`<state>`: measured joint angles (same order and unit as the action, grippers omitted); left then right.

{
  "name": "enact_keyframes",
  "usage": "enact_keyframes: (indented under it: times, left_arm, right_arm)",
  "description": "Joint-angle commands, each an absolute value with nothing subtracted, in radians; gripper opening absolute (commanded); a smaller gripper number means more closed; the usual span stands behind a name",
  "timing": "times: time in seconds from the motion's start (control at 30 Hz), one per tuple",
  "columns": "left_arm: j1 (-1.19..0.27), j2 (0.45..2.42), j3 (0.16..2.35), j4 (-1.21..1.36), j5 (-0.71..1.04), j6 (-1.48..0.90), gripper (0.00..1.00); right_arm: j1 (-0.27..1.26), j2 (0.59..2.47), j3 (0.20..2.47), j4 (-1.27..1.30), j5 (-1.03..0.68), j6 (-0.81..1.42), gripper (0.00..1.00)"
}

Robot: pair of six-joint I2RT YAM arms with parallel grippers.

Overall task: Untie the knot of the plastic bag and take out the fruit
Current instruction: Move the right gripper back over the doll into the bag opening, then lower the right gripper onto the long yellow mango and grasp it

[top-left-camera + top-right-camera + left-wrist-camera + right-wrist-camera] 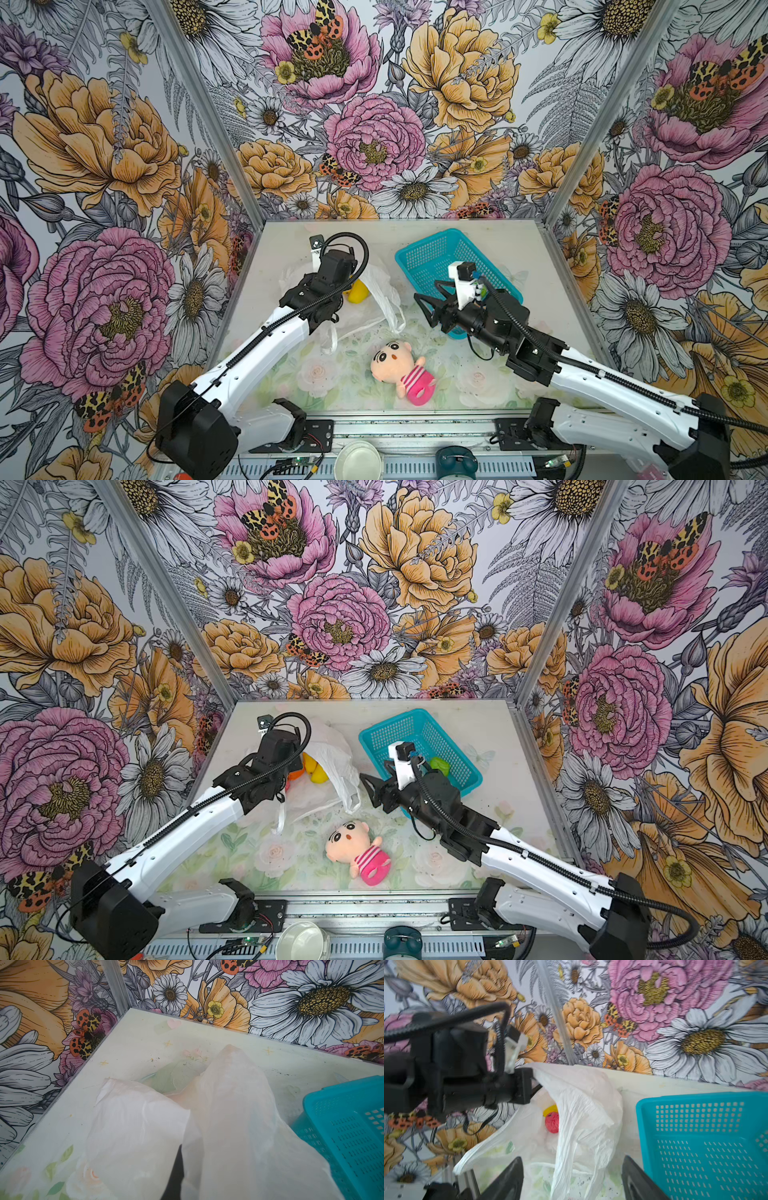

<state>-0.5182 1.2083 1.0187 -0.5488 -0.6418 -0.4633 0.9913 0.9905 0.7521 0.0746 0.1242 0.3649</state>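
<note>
While the left gripper point(534, 1082) pinches the plastic bag point(581, 1101), the right gripper point(424, 310) gapes empty between it and the basket point(428, 259).

Bag point(384, 286) lies left of centre on the surface point(332, 390), with its handles trailing forward. Fruit point(358, 291) sits inside the bag, right beside the left arm's wrist. Basket point(430, 255) stands right of the bag, toward the back, with one more fruit point(439, 765) in it. Right gripper point(425, 289) is between bag and basket, near the bag, not touching. Doll point(400, 370) lies in front of both, apart from the handles.
</note>
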Motion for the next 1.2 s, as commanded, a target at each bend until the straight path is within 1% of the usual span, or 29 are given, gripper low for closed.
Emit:
enact_keyframes:
  times: [0.0,0.13,0.23,0.33,0.43,0.57,0.7,0.8,0.9,1.03,1.1,1.17]
  left_arm:
    - [-0.51,1.199,1.019,-0.534,-0.623,-0.459,0.0]
    - [-0.51,1.196,1.018,-0.534,-0.624,-0.46,0.0]
    - [-0.514,1.192,1.019,-0.535,-0.621,-0.46,0.0]
    - [-0.515,1.185,1.015,-0.535,-0.631,-0.459,0.0]
    - [-0.514,1.184,1.012,-0.533,-0.64,-0.46,0.0]
    - [-0.516,1.189,1.02,-0.533,-0.61,-0.463,0.0]
    - [-0.521,1.184,1.017,-0.534,-0.625,-0.464,0.0]
    - [-0.518,1.189,1.017,-0.533,-0.626,-0.465,0.0]
    - [-0.518,1.195,1.02,-0.532,-0.618,-0.464,0.0]
    - [-0.521,1.194,1.022,-0.532,-0.612,-0.463,0.0]
    - [-0.52,1.192,1.021,-0.534,-0.611,-0.461,0.0]
    - [-0.522,1.193,1.022,-0.531,-0.612,-0.459,0.0]
  right_arm:
    - [1.113,1.057,0.799,0.083,0.257,0.26,0.68]
    - [1.251,1.229,0.871,0.104,0.339,0.191,0.6]
    - [1.319,1.35,0.927,0.136,0.389,0.16,0.49]
    - [1.336,1.458,0.96,0.173,0.384,0.153,0.41]
    - [1.334,1.528,0.962,0.215,0.407,0.144,0.34]
    - [1.324,1.582,0.941,0.279,0.445,0.132,0.33]
    - [1.271,1.659,0.972,0.271,0.462,0.202,0.33]
    - [1.232,1.717,1.005,0.26,0.512,0.26,0.38]
    - [1.196,1.786,1.06,0.23,0.522,0.338,0.39]
    - [1.163,1.876,1.155,0.191,0.472,0.442,0.4]
    - [1.161,1.937,1.221,0.169,0.476,0.478,0.41]
    - [1.156,1.993,1.295,0.106,0.49,0.526,0.38]
